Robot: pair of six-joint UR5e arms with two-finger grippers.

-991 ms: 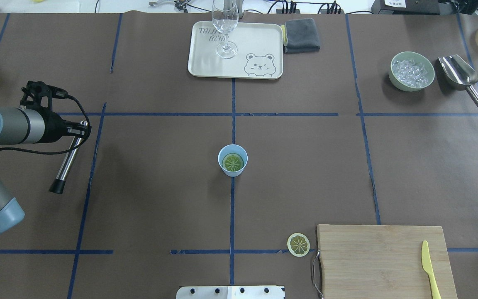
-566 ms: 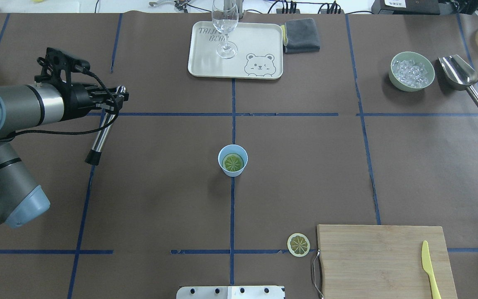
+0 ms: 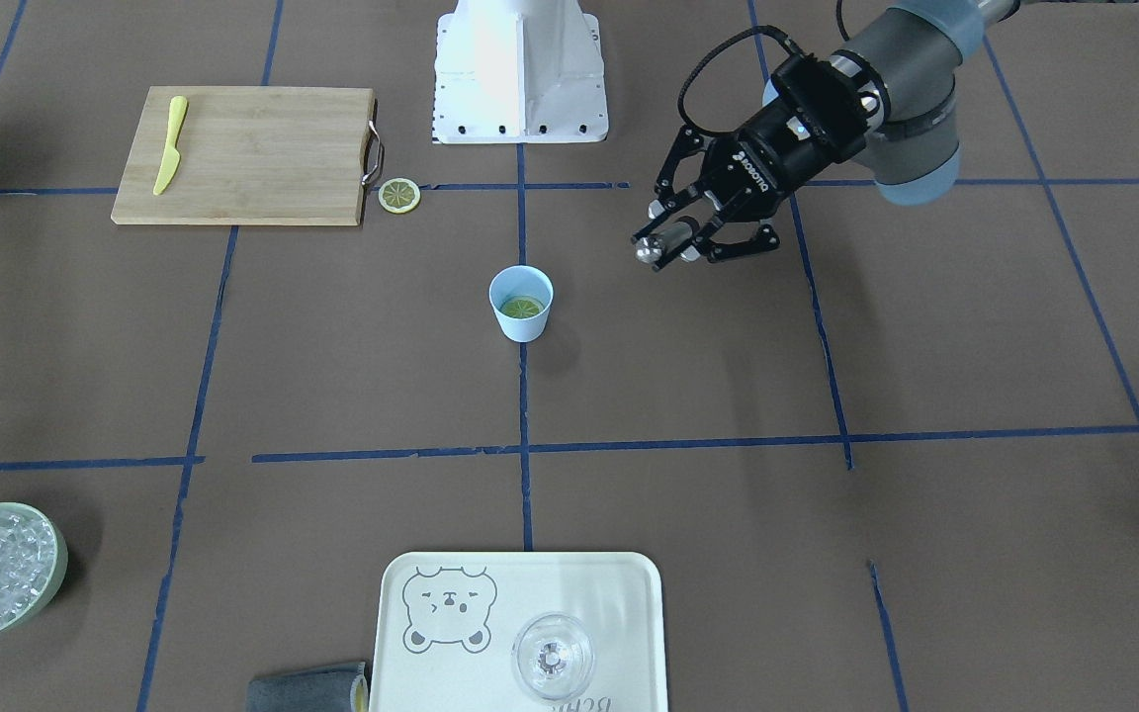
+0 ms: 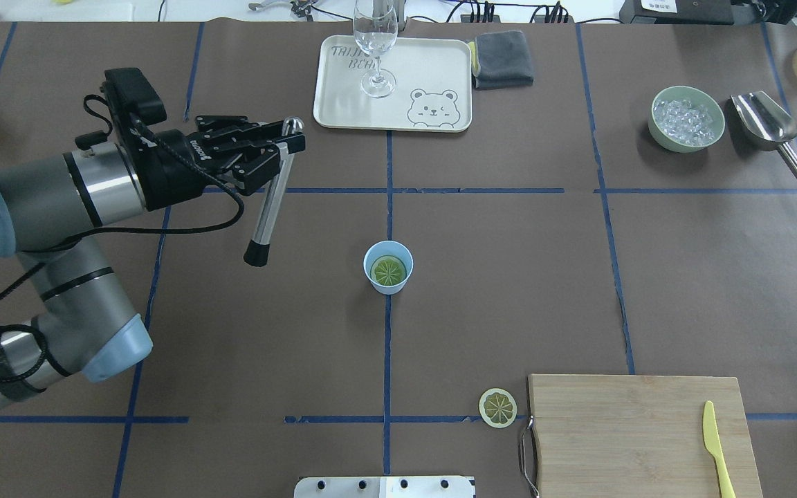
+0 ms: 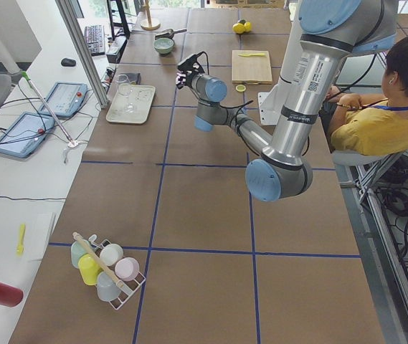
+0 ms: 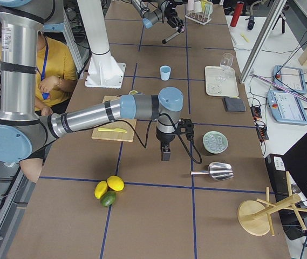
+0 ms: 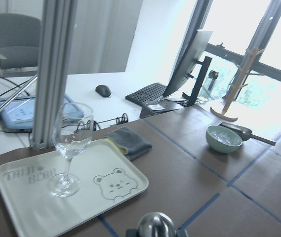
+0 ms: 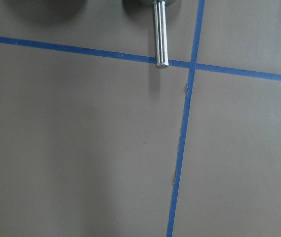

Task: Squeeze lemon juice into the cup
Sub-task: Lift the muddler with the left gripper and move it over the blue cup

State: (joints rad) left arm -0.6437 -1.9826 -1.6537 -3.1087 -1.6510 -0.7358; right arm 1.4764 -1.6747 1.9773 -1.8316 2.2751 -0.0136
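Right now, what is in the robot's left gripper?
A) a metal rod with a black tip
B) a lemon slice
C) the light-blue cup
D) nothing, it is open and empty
A: in the overhead view the left gripper is shut on the upper end of a metal rod whose black tip hangs down, while the cup stands apart on the table with a lemon slice inside it.

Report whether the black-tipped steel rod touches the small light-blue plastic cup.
Apart: the overhead view shows bare brown table between the steel rod and the cup.
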